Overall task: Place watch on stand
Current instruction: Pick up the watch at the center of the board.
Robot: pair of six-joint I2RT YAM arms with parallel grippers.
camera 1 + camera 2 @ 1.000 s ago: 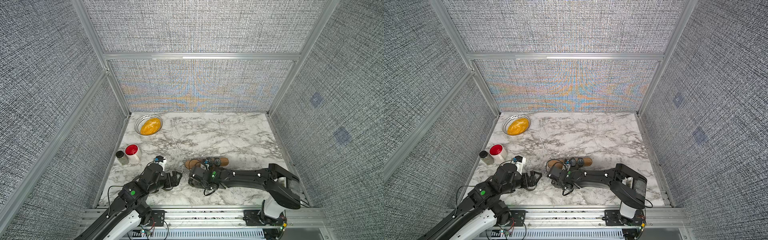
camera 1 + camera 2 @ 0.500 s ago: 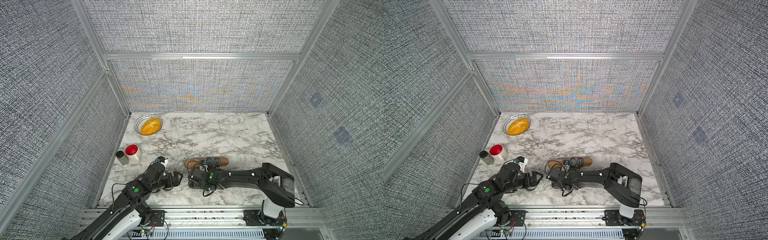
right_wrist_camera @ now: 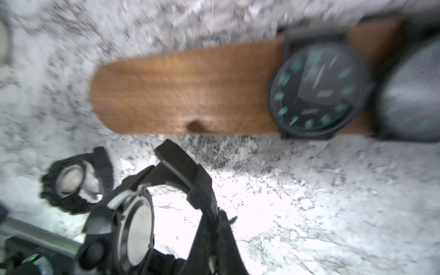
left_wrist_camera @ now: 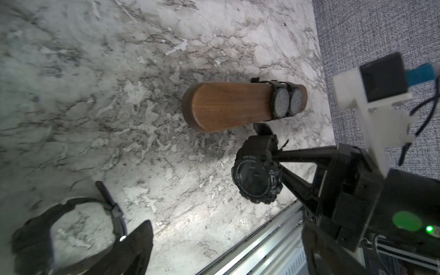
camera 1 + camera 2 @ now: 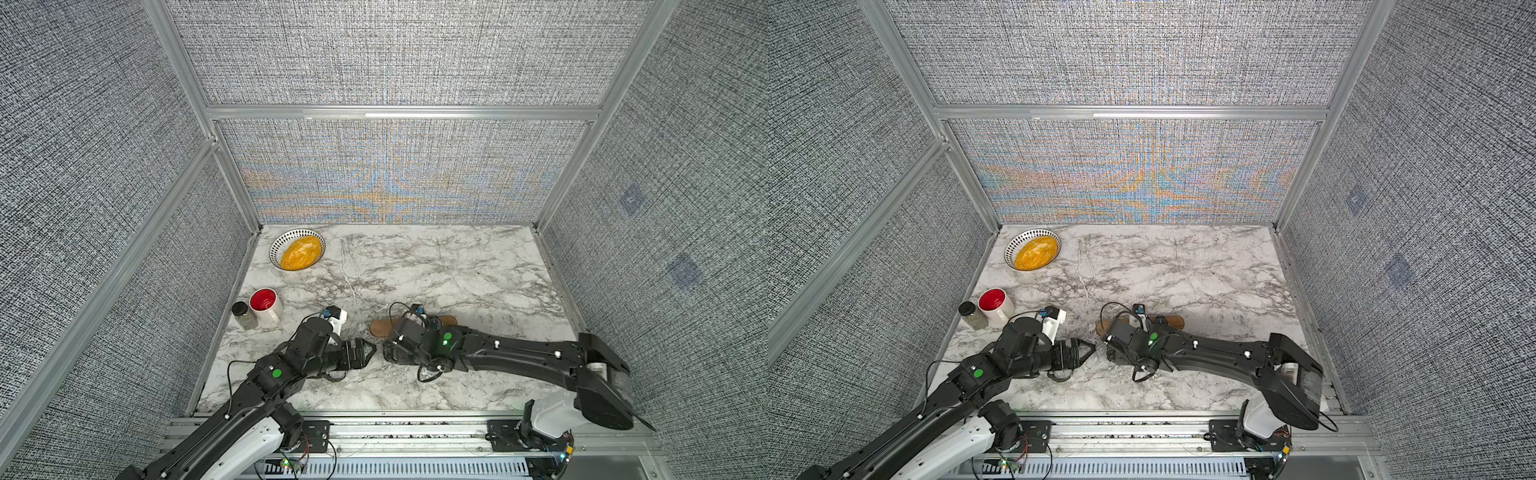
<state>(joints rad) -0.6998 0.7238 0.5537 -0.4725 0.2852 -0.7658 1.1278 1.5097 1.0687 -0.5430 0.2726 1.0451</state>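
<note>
The stand [image 5: 388, 327] [image 4: 228, 107] is a brown wooden bar lying on the marble, with two watches [image 4: 281, 102] strapped round its far end. My right gripper [image 5: 388, 353] [image 3: 217, 214] is shut on the strap of a black watch [image 4: 256, 173] [image 3: 133, 226], held just in front of the stand's bare end [image 3: 142, 95]. My left gripper [image 5: 365, 353] [image 4: 226, 257] is open and empty, facing the right one. Another black watch [image 4: 78, 226] [image 3: 71, 183] lies on the table by the left gripper's finger [image 4: 138, 247].
A patterned bowl with yellow contents [image 5: 297, 251] stands at the back left. A red mug [image 5: 266, 305] and a small jar [image 5: 244, 316] stand by the left wall. The metal front rail [image 5: 374, 415] runs in front of both grippers.
My right gripper has shut on the black watch's strap. Its elbow has shifted a little, and the left arm has hardly moved.
</note>
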